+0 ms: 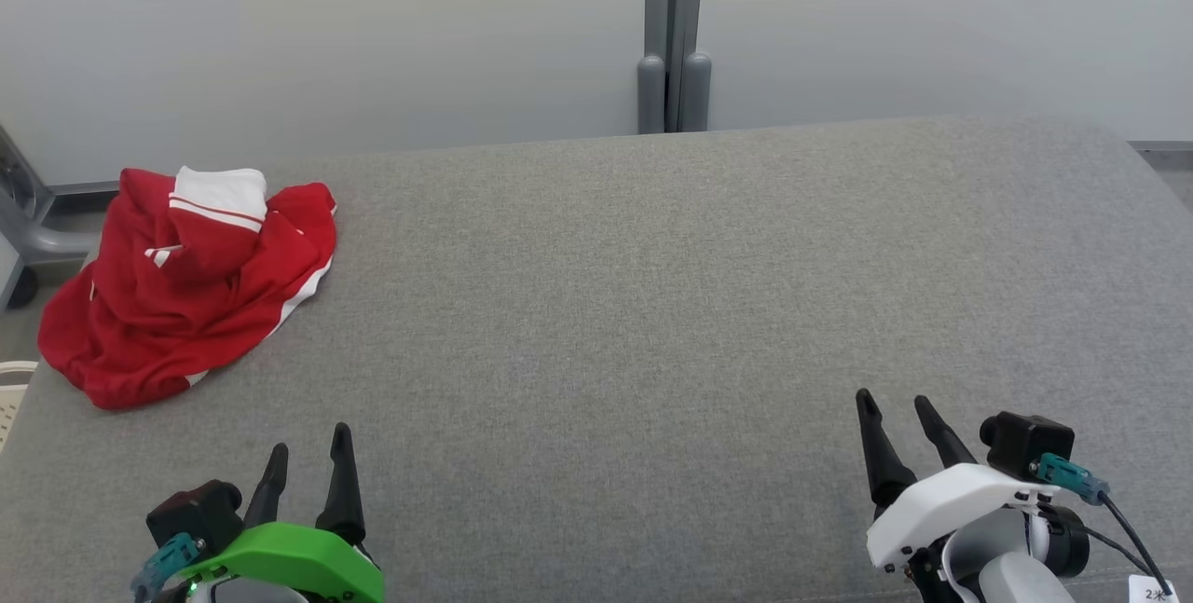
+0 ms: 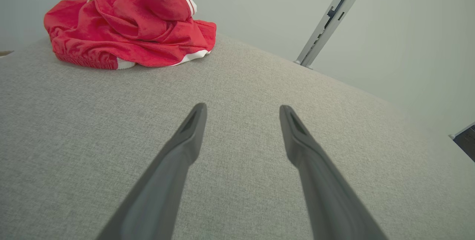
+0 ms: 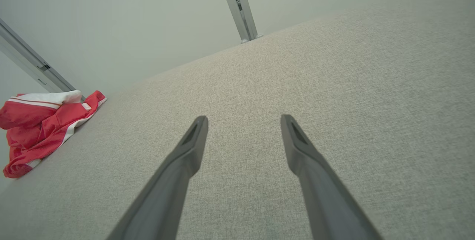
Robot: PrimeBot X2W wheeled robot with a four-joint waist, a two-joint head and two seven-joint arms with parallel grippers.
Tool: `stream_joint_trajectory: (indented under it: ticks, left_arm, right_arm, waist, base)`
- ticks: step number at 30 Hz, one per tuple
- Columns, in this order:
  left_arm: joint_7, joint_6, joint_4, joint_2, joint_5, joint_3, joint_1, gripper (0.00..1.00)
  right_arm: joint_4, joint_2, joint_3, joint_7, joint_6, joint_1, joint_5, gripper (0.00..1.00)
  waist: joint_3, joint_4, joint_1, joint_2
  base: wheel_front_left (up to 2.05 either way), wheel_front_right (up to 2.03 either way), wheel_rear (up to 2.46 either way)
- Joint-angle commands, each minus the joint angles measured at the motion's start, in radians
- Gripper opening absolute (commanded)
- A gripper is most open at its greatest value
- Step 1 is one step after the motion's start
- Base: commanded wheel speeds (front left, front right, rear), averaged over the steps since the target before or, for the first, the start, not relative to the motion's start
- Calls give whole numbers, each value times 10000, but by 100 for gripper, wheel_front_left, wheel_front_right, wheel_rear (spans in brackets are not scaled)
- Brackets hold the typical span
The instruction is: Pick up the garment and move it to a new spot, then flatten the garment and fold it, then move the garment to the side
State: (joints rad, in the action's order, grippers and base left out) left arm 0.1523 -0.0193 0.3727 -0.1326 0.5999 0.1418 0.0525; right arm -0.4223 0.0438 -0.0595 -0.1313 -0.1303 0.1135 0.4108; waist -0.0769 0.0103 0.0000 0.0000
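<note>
The garment is a crumpled red piece with white trim, heaped at the far left edge of the grey fabric table. It also lies ahead of the left fingers in the left wrist view and at the left edge of the right wrist view. My left gripper rests at the lower left, open and empty, well short of the garment. At the lower right my right gripper is open and empty too, far from the cloth. Both wrist views show spread fingers, left gripper, right gripper.
Behind the table stands a pale wall with a grey upright post. A grey frame leg and a pale slotted object sit off the table's left edge, close to the garment.
</note>
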Motion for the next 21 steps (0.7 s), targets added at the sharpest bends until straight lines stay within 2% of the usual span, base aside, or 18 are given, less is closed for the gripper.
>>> stream_joint_trajectory:
  ticks: [1,21]
  left_arm:
    - [95,-14,-54,-94,-276,72,108,100]
    - [-243,-146,78,-114,-1090,410,18,100]
  right_arm:
    - [7,57,-45,-89,-5,212,-291,100]
    - [-291,72,-43,-267,-5,158,-1658,100]
  waist:
    - [-17,6,0,0]
    - [-193,88,0,0]
  base:
    - [0,0,0]
    - [0,0,0]
